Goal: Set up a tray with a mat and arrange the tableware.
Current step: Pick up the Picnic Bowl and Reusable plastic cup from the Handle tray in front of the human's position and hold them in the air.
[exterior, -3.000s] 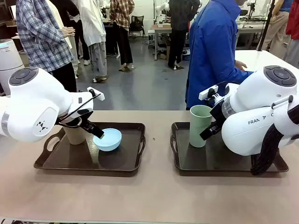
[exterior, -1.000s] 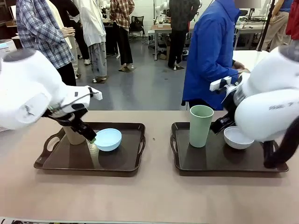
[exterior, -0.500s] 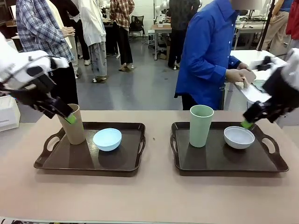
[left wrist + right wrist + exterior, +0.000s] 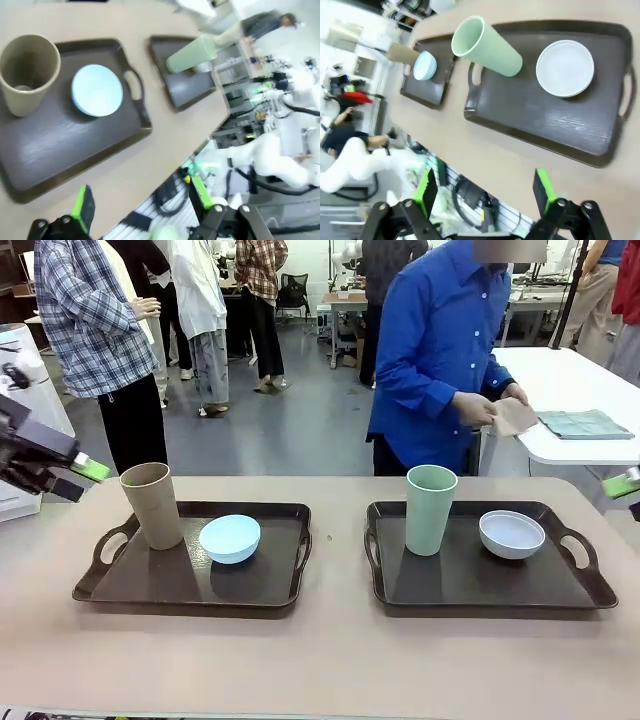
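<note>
My left hand hangs empty, fingers apart, at the far left, the tall tan plastic cup and light blue round bowl stand on the left dark brown tray, the pale green plastic cup and white round bowl on the right tray, and my right hand is spread empty farthest right.

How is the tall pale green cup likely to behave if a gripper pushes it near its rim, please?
The pale green cup stands tall on a narrower base, so it would probably tip rather than slide. It looks like empty plastic, so likely light and stiff. Tipped, it may roll.
</note>
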Available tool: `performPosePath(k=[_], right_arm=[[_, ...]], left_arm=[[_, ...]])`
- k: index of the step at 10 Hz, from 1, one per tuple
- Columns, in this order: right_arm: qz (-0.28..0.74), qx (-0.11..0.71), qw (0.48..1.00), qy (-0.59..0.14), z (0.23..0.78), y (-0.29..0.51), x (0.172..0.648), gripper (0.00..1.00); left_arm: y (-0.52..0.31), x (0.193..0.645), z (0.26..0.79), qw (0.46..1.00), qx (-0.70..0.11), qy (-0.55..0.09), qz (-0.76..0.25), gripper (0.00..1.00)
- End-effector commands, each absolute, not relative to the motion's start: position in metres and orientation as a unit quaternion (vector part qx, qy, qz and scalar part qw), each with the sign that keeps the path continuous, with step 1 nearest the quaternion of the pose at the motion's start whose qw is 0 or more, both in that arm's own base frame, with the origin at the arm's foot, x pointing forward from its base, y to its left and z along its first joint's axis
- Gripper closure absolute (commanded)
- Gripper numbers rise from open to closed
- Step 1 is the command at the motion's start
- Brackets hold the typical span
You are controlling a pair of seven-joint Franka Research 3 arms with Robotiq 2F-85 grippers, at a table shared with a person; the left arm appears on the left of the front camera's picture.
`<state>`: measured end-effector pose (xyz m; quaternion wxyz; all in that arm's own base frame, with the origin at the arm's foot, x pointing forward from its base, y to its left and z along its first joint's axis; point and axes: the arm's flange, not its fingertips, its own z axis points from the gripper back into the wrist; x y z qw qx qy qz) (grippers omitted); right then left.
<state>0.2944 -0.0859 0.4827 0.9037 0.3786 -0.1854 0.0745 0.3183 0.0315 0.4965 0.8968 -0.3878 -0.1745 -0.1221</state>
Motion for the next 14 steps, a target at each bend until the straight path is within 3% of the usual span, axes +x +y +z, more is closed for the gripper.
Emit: performPosePath(k=[1,5,14], right_arm=[[0.052,0.418,0.888,-0.185,0.440,-0.087,0.279,0.00],[-0.012,0.478,0.854,-0.205,0.420,-0.142,0.282,0.00],[-0.036,0.475,0.855,-0.207,0.423,-0.165,0.276,0.00]], left_arm=[[0.057,0.322,0.490,0.869,-0.464,-0.144,-0.098,0.00],[0.102,0.315,0.470,0.851,-0.506,-0.135,-0.041,0.00],[0.117,0.311,0.456,0.857,-0.500,-0.120,-0.007,0.00]])
